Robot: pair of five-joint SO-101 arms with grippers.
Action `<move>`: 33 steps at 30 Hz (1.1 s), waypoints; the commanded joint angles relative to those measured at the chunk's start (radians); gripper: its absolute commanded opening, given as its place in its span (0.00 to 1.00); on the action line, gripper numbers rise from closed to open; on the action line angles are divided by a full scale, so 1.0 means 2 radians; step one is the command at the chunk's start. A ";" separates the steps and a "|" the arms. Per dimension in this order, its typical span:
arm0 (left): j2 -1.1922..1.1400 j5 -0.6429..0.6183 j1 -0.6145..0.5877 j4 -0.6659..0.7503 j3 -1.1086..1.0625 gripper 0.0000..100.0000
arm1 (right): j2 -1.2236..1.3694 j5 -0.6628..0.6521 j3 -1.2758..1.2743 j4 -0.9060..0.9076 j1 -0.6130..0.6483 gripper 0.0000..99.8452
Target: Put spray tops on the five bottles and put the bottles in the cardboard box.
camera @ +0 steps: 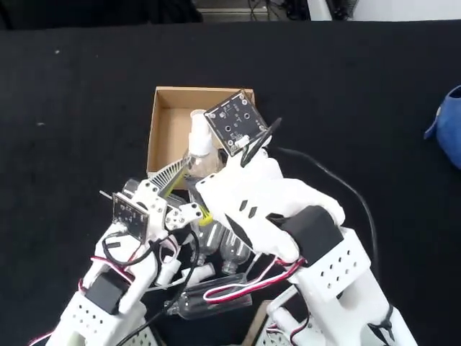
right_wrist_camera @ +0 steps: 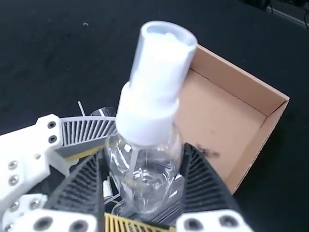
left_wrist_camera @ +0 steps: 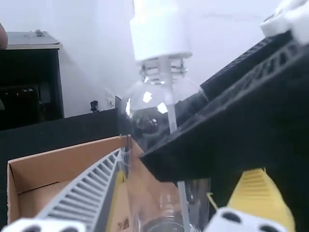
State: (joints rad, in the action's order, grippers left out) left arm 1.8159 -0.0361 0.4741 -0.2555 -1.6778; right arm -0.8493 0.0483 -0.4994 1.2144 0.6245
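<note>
Bottle (right_wrist_camera: 145, 186): clear plastic with the spray top (right_wrist_camera: 154, 87) fitted, held at the near edge of the box.
Handling: probably light, thin-walled and slick. Best taken at the round body, not the top.
Right gripper (right_wrist_camera: 145, 164): black jaws clamped on the bottle's body.
Left gripper (camera: 184, 187): just beside the same bottle; cannot tell whether it grips.
Cardboard box (right_wrist_camera: 241, 87): open, visible floor bare.
Other bottles (camera: 227, 252): lying on the table between the arms.

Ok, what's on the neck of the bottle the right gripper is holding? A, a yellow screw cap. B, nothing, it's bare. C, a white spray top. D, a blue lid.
C: the right wrist view shows a white spray top seated on the neck of the clear bottle, which is held in the right gripper beside the cardboard box.
</note>
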 commanded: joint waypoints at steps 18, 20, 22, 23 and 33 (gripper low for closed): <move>0.004 -0.003 -0.194 -0.005 0.003 0.23 | 0.143 -0.018 0.025 -0.253 -0.104 0.01; 0.004 -0.003 -0.237 -0.005 0.003 0.18 | 0.165 0.002 0.025 -0.272 -0.102 0.01; 0.004 -0.006 -0.283 -0.002 0.003 0.09 | 0.180 0.034 0.025 -0.292 -0.093 0.01; 0.004 -0.006 -0.304 -0.002 0.003 0.03 | 0.190 0.042 0.024 -0.305 -0.087 0.01; 0.003 -0.005 -0.389 -0.002 -0.010 0.03 | 0.281 0.044 -0.043 -0.522 -0.068 0.01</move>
State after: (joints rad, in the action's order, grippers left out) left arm 1.8052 -0.0391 -0.2731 -0.2647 -1.6778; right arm -0.2969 0.1281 -0.5823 0.3199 0.4726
